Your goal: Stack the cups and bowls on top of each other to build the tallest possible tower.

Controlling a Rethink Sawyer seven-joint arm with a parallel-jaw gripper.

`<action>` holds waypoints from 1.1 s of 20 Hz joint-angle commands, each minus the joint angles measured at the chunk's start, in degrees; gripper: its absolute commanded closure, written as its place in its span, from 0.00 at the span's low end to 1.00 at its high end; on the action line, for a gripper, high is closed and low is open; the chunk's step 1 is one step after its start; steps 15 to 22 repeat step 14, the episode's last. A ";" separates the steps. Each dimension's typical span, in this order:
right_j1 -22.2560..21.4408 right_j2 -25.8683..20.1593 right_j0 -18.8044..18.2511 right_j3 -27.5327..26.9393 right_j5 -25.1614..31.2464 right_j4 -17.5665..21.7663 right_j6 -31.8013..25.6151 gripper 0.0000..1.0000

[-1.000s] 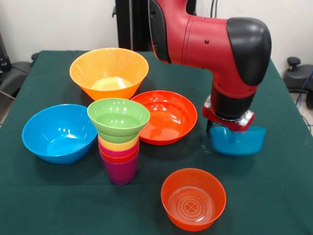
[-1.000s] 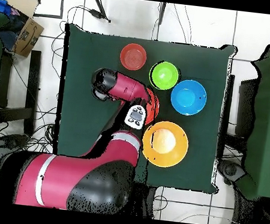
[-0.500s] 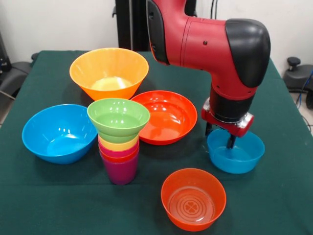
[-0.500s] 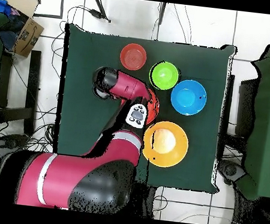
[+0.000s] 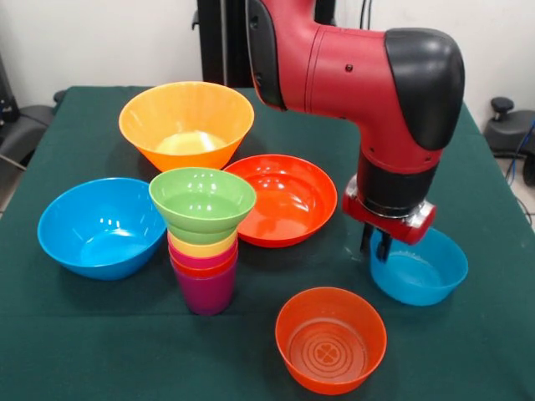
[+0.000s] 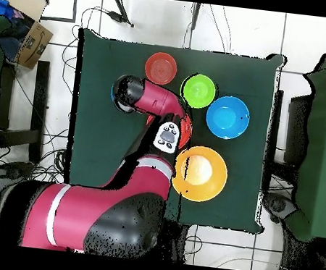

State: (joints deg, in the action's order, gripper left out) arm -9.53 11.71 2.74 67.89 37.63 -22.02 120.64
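Observation:
My gripper (image 5: 375,249) hangs at the left rim of the small blue bowl (image 5: 422,271), which sits level on the green table (image 5: 476,351). The tower (image 5: 203,259) stands left of centre: a purple cup (image 5: 206,292) at the base, orange, crimson and yellow rims above it, and the small green bowl (image 5: 202,200) on top. In the overhead view the green bowl (image 6: 198,91) shows, while the arm (image 6: 152,99) hides the gripper and the small blue bowl.
A large orange-yellow bowl (image 5: 186,121) stands at the back, with a large blue bowl (image 5: 100,225) on the left. The wide red-orange bowl (image 5: 280,199) sits mid-table and a small translucent orange bowl (image 5: 330,338) at the front. A cardboard box (image 6: 25,27) sits off the table.
The small blue bowl went from tilted up under the gripper to level on the table and slid to the right. The gripper stayed at about the same height.

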 commanded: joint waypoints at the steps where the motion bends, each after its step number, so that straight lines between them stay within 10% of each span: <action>1: 6.98 -3.31 -0.78 -1.21 -3.71 0.60 8.73 1.00; 14: -5.97 -5.31 -4.06 0.12 9.45 -0.97 4.56 1.00; 22: -5.97 -5.31 -4.06 0.12 9.45 -0.97 4.56 1.00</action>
